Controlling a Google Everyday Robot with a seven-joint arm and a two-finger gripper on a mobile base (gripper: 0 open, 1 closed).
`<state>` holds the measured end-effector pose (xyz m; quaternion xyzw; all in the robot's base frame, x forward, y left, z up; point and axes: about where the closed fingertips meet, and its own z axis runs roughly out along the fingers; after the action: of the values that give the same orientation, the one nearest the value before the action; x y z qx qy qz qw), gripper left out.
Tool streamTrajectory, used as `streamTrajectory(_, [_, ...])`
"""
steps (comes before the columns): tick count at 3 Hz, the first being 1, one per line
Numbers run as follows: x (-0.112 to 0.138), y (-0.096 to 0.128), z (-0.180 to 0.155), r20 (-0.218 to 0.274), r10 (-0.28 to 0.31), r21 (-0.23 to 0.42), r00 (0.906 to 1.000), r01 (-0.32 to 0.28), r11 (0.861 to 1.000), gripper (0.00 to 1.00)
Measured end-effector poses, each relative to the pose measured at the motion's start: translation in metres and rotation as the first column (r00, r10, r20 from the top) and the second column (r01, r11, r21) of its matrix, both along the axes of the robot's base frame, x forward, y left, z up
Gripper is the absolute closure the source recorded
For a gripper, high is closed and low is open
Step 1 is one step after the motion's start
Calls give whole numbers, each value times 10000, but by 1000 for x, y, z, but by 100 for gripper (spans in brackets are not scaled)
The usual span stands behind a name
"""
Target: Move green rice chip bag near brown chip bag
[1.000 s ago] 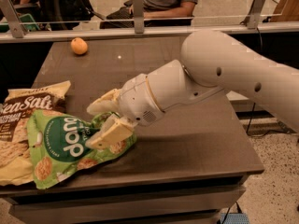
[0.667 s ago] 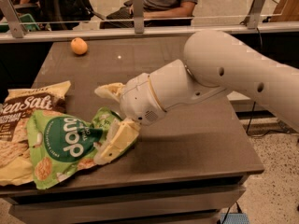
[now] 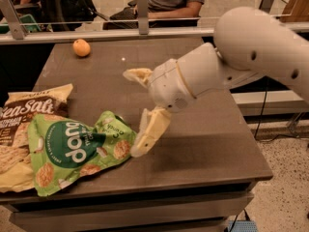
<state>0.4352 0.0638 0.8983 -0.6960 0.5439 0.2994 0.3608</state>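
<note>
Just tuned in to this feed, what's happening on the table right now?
The robot arm's gripper hangs over the table right beside the green rice chip bag, jaws open, holding nothing. That bag lies flat, overlapping the brown chip bag at the table's left edge. An orange sits at the far side.

One green rice chip bag (image 3: pixel 77 149), one brown chip bag (image 3: pixel 29 112) and one orange (image 3: pixel 81 48) are counted on the bench (image 3: pixel 207 144); one gripper (image 3: pixel 133 112) is held above it.

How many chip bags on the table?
2: the green rice chip bag at the front left, overlapping the brown chip bag at the left edge. The gripper hangs open just right of them.
</note>
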Motion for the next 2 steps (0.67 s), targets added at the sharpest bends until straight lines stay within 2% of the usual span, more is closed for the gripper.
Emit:
streamTrajectory(1, [41,-67,1,672,-256,-832,9974,312,9960,0])
streamTrajectory(2, [76,-133,4,1291,-683,-1466,9893,872,9853,0])
